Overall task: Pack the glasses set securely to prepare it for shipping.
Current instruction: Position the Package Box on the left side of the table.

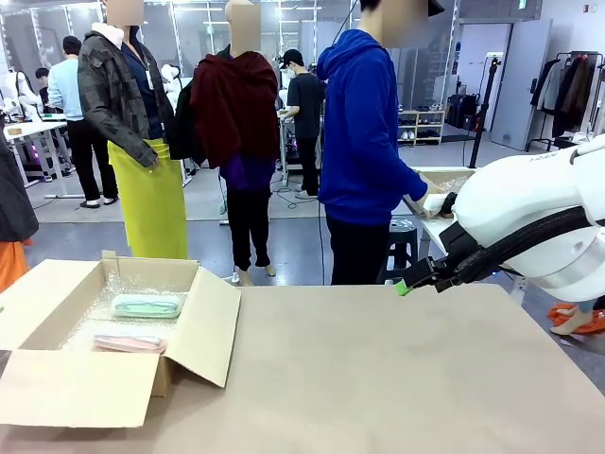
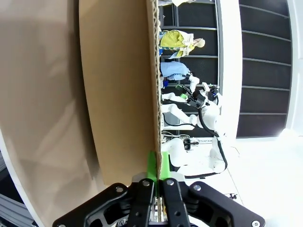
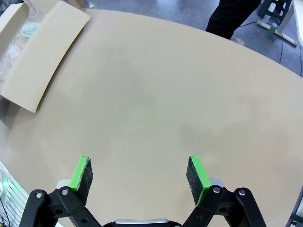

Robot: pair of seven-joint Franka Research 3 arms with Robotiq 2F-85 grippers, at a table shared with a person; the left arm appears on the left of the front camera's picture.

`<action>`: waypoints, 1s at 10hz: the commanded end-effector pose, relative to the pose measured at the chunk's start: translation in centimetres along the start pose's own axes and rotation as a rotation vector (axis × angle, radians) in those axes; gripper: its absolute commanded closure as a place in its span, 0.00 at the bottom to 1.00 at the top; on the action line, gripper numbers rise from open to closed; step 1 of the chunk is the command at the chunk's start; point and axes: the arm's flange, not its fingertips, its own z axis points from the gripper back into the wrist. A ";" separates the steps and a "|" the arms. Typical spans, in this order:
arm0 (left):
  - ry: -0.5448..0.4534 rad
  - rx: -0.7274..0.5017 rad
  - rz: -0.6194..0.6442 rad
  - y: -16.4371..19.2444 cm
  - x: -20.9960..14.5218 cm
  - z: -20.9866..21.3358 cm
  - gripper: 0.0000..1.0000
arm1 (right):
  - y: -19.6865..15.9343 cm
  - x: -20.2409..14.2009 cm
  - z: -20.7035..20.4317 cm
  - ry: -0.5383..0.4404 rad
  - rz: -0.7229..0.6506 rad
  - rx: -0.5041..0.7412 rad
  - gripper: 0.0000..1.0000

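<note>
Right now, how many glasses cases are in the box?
2. The mint-green case lies on bubble wrap toward the far side of the open cardboard box; the pink case lies nearer the robot, partly behind the box's front wall. Nothing suggests more hidden.

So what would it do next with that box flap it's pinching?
Probably let go of the flap, leaving it open outward. The left pincer is shut on the flap's edge, both cases, mint and pink, already lie inside on bubble wrap, and the flaps stand open.
</note>
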 end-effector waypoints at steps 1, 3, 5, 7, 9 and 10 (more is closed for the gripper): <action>-0.004 -0.007 0.000 -0.3 -0.5 -0.3 0.98 | 0.4 0.2 0.2 0.001 -0.021 -0.003 0.00; -0.004 -0.007 0.000 -0.3 -0.5 -0.3 0.98 | 0.4 0.2 0.2 0.001 -0.021 -0.003 0.00; 0.000 -0.001 0.000 0.0 0.0 0.0 0.80 | 0.4 0.2 0.2 0.001 -0.021 -0.003 0.00; 0.008 0.037 -0.023 0.0 -0.8 0.0 0.44 | 0.4 0.2 0.2 0.001 -0.021 -0.003 0.00; -0.001 0.107 -0.043 0.2 -1.4 0.5 0.11 | 0.4 0.2 0.2 0.001 -0.021 -0.003 0.00; -0.020 0.147 -0.064 0.1 -1.0 1.1 0.00 | 0.4 0.2 0.2 0.001 -0.021 -0.003 0.00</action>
